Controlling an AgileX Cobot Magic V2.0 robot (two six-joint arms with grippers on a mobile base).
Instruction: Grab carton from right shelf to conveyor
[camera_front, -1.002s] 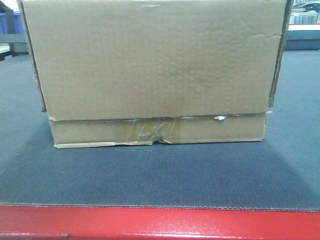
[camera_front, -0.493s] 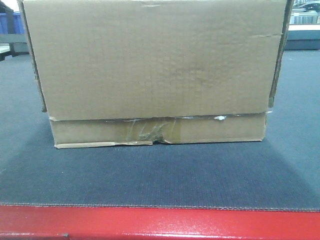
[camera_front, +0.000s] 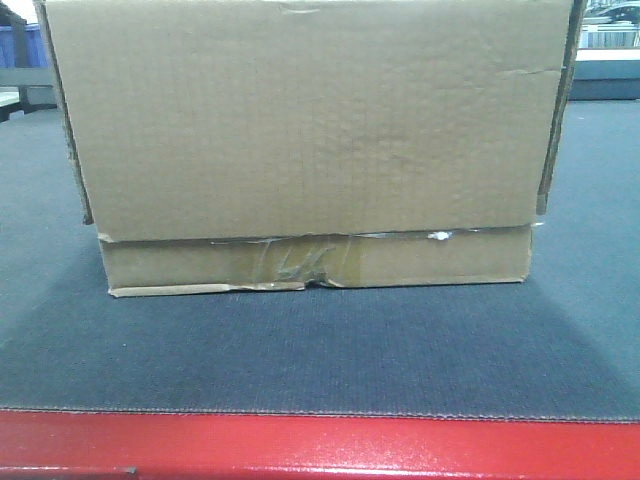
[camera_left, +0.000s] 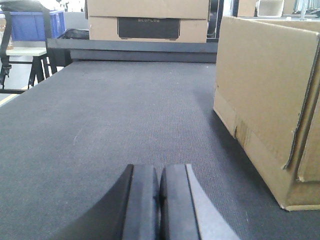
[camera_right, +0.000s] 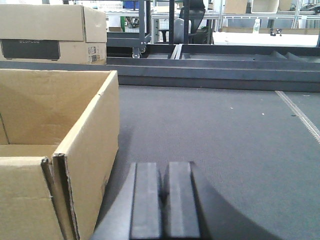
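Nothing's moved since a second ago: your carton (camera_front: 310, 150) sits on the conveyor (camera_front: 320, 350), and the left gripper (camera_left: 159, 200) and right gripper (camera_right: 163, 200) flank it, jaws closed, empty.

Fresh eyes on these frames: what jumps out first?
The big brown carton fills the front view, sitting on the dark grey conveyor behind its red front edge, with crinkled tape on its lower strip. Both grippers are off it: the left gripper and right gripper are shut, flanking the carton over the belt.
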